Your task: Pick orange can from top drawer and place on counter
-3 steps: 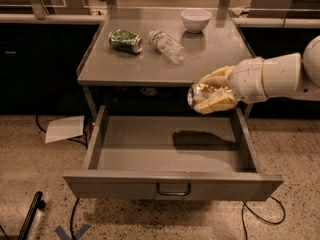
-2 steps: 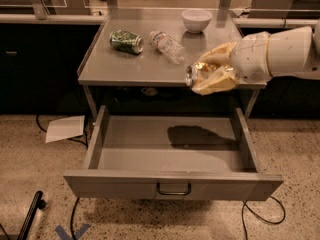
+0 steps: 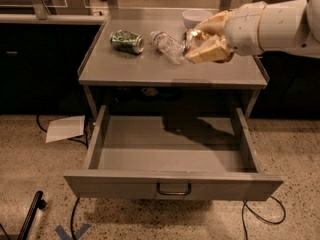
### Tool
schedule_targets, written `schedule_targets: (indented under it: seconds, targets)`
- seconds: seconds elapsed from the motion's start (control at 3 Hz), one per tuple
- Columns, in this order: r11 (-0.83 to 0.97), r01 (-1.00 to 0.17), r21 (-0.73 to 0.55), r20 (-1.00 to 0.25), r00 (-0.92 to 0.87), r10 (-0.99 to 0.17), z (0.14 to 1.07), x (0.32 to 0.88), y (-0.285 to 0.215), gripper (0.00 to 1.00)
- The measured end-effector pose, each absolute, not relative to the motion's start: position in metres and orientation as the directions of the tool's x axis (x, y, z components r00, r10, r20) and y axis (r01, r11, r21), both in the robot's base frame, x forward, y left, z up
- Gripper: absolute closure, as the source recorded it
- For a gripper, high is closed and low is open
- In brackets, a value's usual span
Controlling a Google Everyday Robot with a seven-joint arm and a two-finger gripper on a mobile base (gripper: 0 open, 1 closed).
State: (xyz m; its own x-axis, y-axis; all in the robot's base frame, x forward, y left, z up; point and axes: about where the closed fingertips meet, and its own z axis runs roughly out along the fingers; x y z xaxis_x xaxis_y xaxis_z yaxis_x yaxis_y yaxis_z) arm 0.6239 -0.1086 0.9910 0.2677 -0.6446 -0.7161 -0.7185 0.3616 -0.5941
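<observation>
My gripper [image 3: 202, 41] is above the right part of the counter [image 3: 150, 71], shut on the orange can [image 3: 194, 36]. Only the can's shiny silver end and a bit of its dark orange body show between the tan fingers [image 3: 210, 51]. The can is held above the counter surface, just right of the clear bottle. The top drawer [image 3: 172, 156] stands pulled fully open below, and nothing shows inside it. Its front panel carries a small dark handle [image 3: 173, 189].
A green patterned can [image 3: 126, 41] lies on its side at the counter's left. A clear plastic bottle [image 3: 167, 46] lies in the middle. A white bowl [image 3: 195, 17] stands at the back right. A sheet of paper [image 3: 65, 128] and cables lie on the floor.
My gripper has lifted the orange can from over the drawer's right side up and back, over the counter's right part near the bottle.
</observation>
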Motion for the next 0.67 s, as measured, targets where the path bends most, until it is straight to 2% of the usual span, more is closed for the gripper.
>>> schedule_targets:
  seconds: [0.33, 0.67]
  targets:
    - [0.420, -0.688, -0.592, -0.724, 0.225, -0.652, 0.9984, 0.6554, -0.1112, 1.00]
    - [0.420, -0.688, -0.592, -0.724, 0.225, -0.652, 0.9984, 0.6554, -0.1112, 1.00]
